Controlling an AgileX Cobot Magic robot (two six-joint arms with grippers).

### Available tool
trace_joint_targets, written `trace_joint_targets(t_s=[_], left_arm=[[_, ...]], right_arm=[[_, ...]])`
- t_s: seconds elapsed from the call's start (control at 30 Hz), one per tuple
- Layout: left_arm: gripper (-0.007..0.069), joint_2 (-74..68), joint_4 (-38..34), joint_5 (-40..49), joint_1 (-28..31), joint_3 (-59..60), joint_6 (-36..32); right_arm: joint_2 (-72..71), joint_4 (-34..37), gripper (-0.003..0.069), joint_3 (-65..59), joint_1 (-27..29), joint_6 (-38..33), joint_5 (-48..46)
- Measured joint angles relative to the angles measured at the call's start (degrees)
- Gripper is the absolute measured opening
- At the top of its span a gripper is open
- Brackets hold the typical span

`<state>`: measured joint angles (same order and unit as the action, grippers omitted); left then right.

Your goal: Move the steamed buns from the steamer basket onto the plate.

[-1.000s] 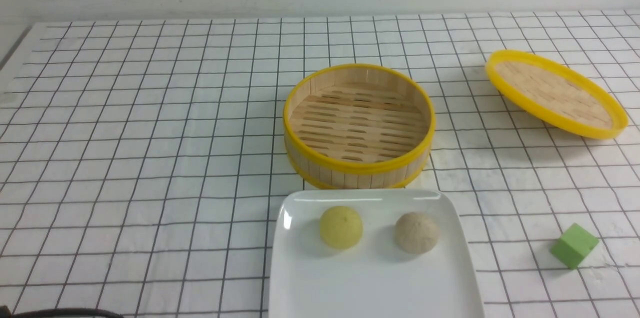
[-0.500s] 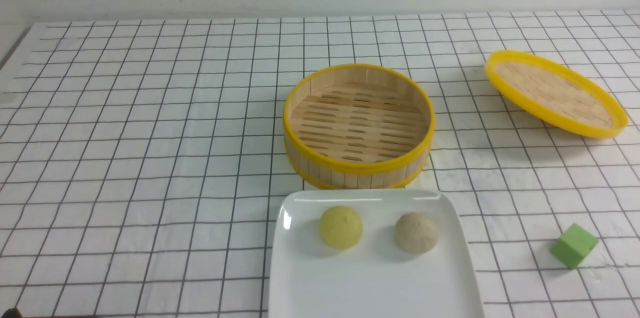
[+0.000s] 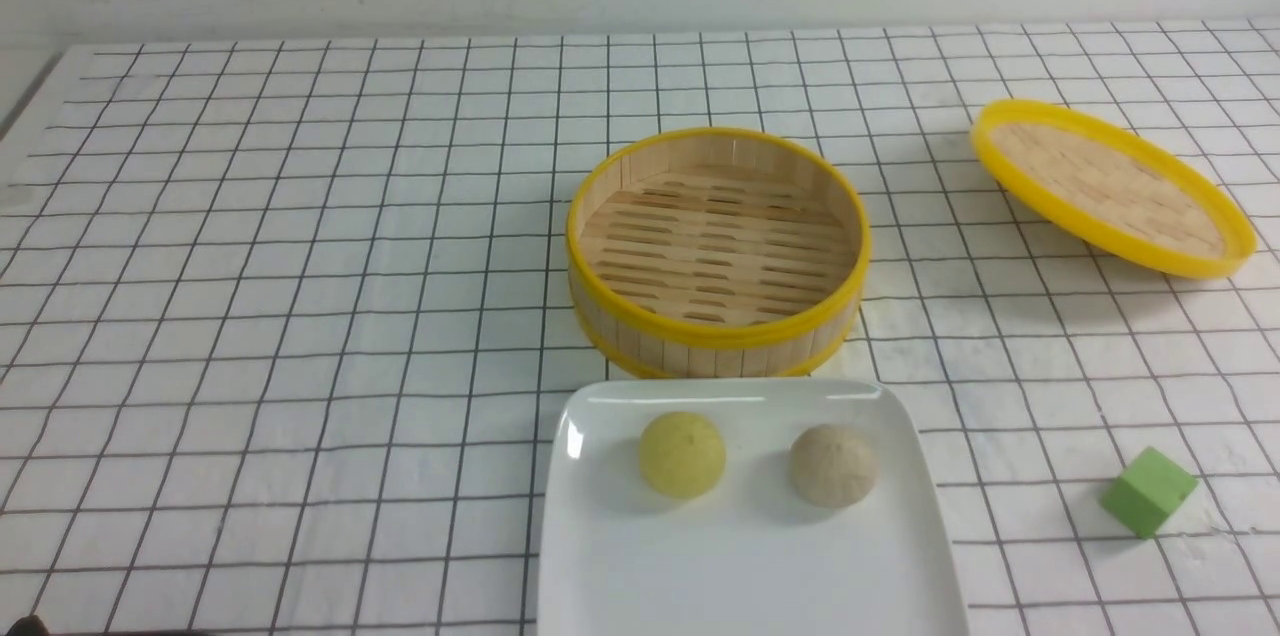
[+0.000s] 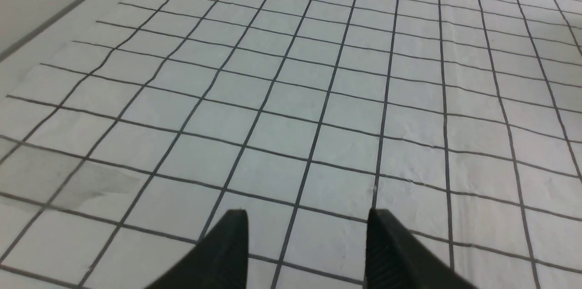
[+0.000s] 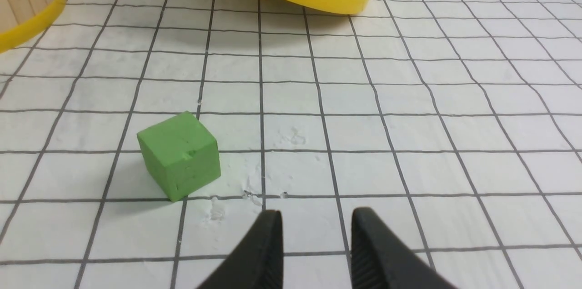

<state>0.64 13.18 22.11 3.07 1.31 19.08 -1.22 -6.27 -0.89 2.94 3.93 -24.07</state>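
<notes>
A: Scanning from the left, what do you see first?

B: Bare gridded bench (image 3: 300, 316), and over it the left gripper (image 4: 309, 225), jaws apart with nothing between them. Only the left wrist view shows it; the front view holds no more than a dark sliver at its bottom left corner.

A: And the middle?

B: The steamer basket (image 3: 717, 341) sits at centre with nothing on its slatted floor. Just in front of it is the plate (image 3: 750, 566), carrying both buns: the yellow bun (image 3: 682, 454) on the left and the beige bun (image 3: 833, 464) on the right, apart from each other and away from the rim.

A: Further right?

B: The lid (image 3: 1110, 186) lies tilted, well apart from the basket. Nearer the robot sits a green cube (image 3: 1148, 491). The right gripper (image 5: 316, 230) hangs just beside that cube, jaws parted by a narrow gap and holding nothing.

A: So what is the step in hand?

B: I judge the transfer finished, so what remains is pulling back cleanly. Doing it well means keeping both arms low-risk: the right one should lift clear rather than sweep sideways into the cube, and neither should pass over the plate and nudge a bun.
</notes>
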Motion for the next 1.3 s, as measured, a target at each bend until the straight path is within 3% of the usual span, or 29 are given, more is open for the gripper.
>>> trace_joint_targets(t_s=[0.4,1.3], left_arm=[[0.0376,0.0,-2.26,-0.05,0.0,0.0,-7.82],[0.0373,0.0,-1.8,-0.09,0.0,0.0,-8.05]], right_arm=[[0.0,0.0,0.0239,0.0,0.0,0.0,0.0],[0.0,0.0,0.0239,0.0,0.0,0.0,0.0]])
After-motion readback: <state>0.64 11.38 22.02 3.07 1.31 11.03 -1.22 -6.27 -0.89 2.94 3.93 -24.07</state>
